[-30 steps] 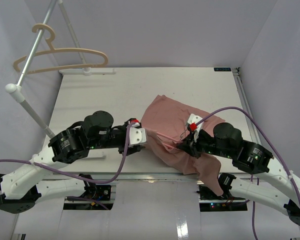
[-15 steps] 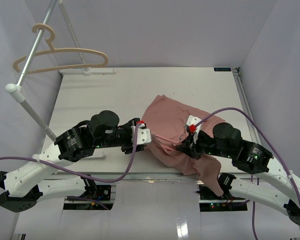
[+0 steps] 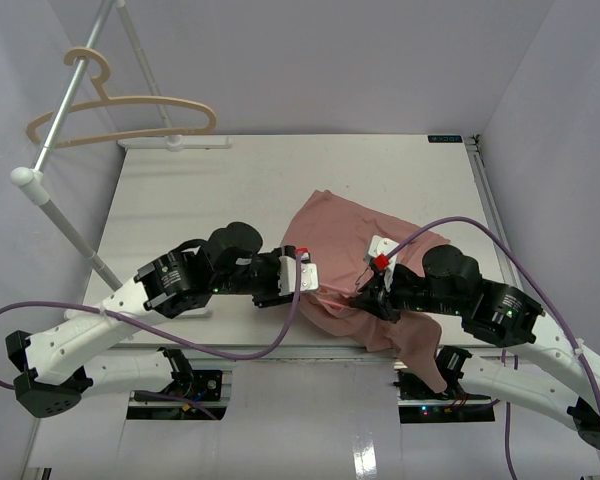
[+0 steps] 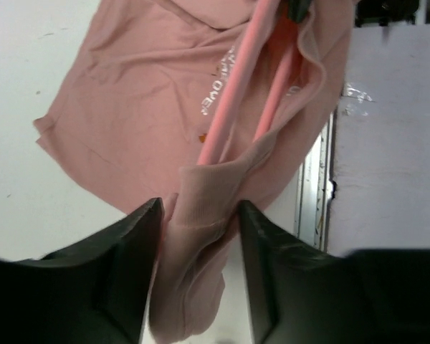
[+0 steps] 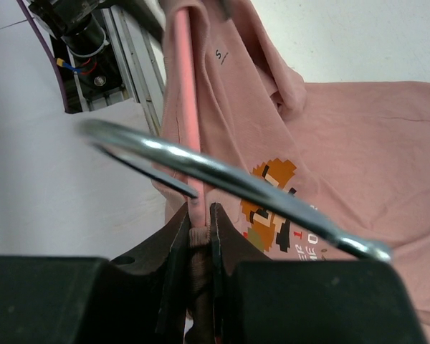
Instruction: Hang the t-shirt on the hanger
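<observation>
Now, step: working the hanger (image 4: 229, 93) into the shirt (image 3: 335, 235); its arms lie inside the neck opening.
Shirt: table's (image 3: 200, 180) near-right part, one flap over the near edge.
Right gripper (image 5: 198, 215): pinching the hanger's neck below the hook (image 5: 222, 175).
Left gripper (image 4: 199, 215): fingers spread astride the collar (image 4: 201, 190).
Hanger axis: roughly along the near edge, arms toward the left gripper.
Next: probably clamp the collar and draw it over a shoulder.

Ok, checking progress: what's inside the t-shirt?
The hanger: two pink bars lie in the t-shirt opening, the right gripper pinching its neck. Their lower ends slip under the ribbed edge, hidden beyond.
</observation>
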